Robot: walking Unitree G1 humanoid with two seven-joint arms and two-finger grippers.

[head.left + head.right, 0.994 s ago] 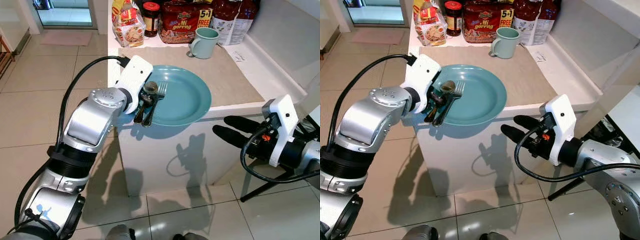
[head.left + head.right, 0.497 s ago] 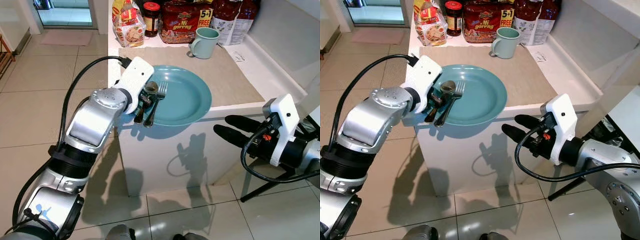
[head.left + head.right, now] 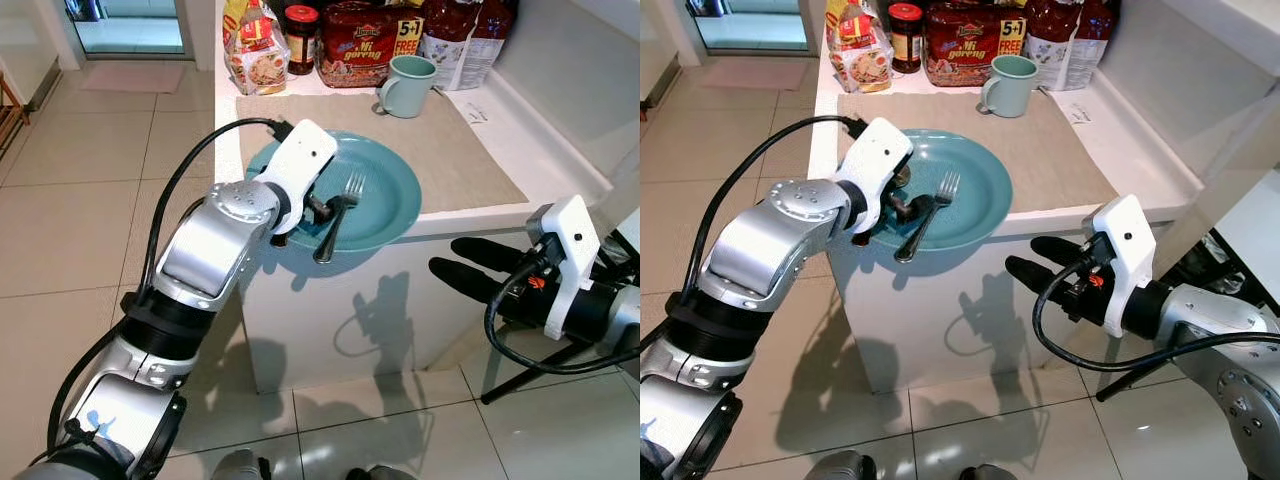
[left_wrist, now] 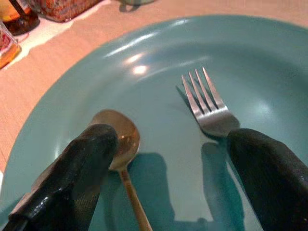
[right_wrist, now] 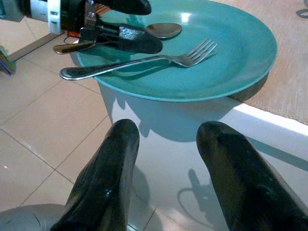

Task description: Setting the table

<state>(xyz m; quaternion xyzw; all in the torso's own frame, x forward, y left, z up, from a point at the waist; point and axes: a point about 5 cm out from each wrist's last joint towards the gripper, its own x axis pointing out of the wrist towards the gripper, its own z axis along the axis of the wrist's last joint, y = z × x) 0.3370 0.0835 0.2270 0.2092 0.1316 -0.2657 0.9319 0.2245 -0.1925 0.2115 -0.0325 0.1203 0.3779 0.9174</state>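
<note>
Two utensils on plate, left gripper over them

My left gripper [image 4: 163,159] is spread apart over the teal plate [image 3: 385,200], straddling fork [image 4: 204,103] and spoon [image 4: 118,139]. Plate overhangs the bench [image 3: 480,165] edge on a mat. Right gripper [image 3: 470,268] open, idle below the bench. Step looks like arranging cutlery; next I'd close on one piece, then lift it out.

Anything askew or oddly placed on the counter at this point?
Yes. The teal plate juts out past the counter's front edge, off the beige mat. The fork and spoon lie inside the plate rather than beside it, the fork's handle poking over the rim. The left hand is open over them.
</note>
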